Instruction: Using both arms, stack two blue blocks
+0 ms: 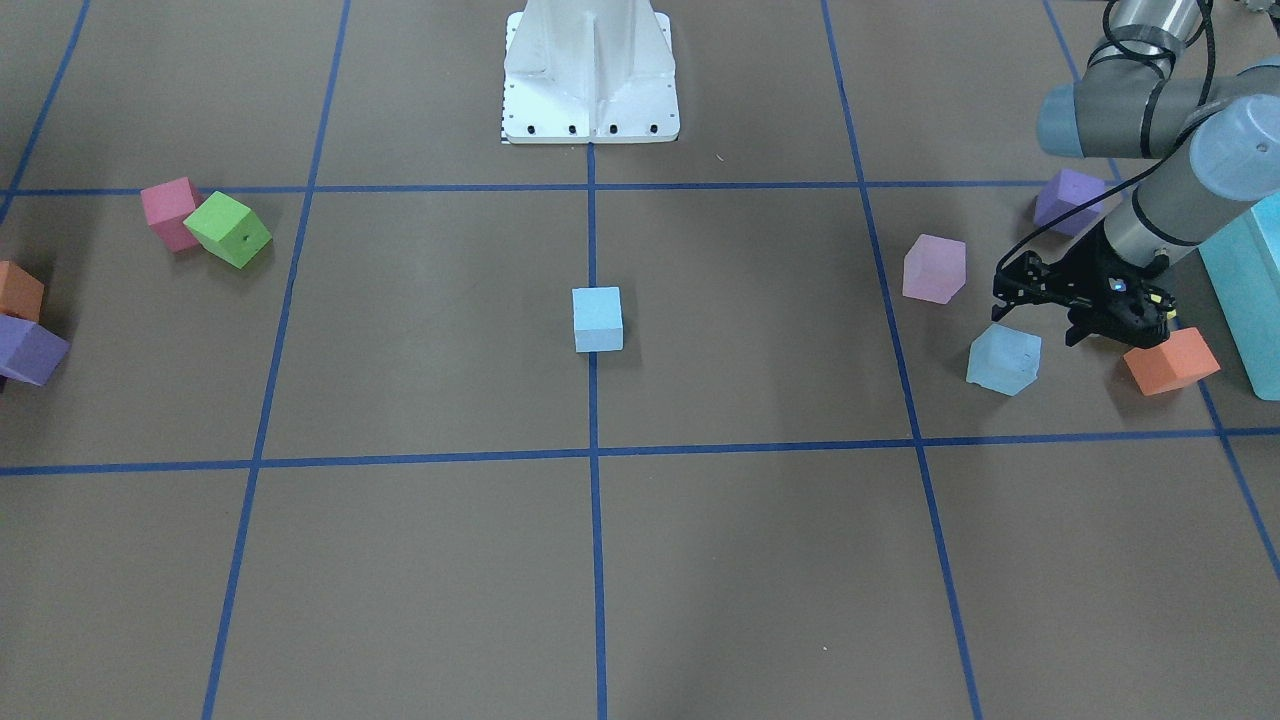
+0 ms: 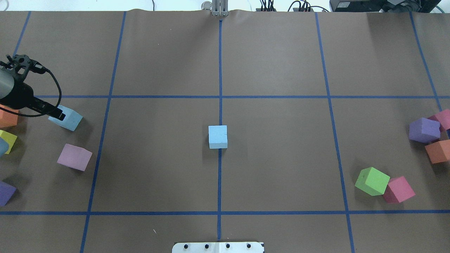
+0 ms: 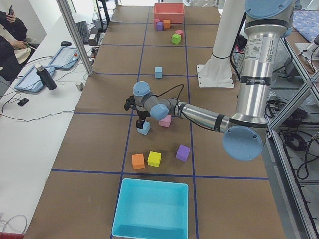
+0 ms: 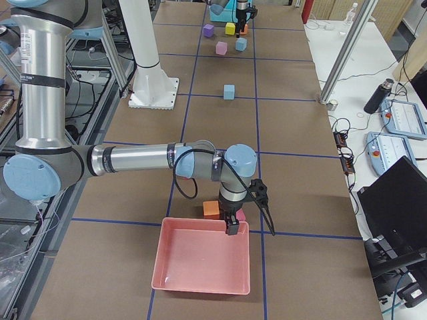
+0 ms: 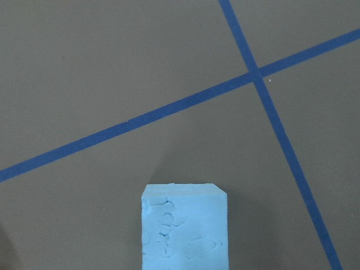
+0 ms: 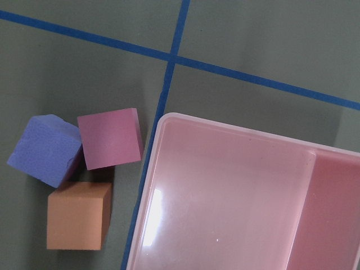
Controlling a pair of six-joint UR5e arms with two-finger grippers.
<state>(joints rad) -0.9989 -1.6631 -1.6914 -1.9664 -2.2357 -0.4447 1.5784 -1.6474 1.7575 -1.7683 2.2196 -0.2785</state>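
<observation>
One pale blue block [image 1: 597,319] stands on the centre line of the table [image 2: 217,136]. The second blue block [image 1: 1003,360] lies on the robot's left side [image 2: 68,118]. My left gripper [image 1: 1080,330] hangs just above this block [image 2: 58,114], no finger against its edge. The left wrist view shows the block [image 5: 185,228] close at bottom centre but no fingers; the jaws stand open. My right gripper [image 4: 231,225] hovers at the rim of a pink tray [image 4: 200,260]. It shows only in the exterior right view, and is open.
Near the left gripper lie a lilac cube [image 1: 935,268], an orange cube [image 1: 1170,360], a purple cube [image 1: 1068,200] and a turquoise box [image 1: 1250,290]. On the right side lie a green cube [image 2: 372,181] and a pink cube [image 2: 399,189]. A white base [image 1: 590,70] stands between the arms.
</observation>
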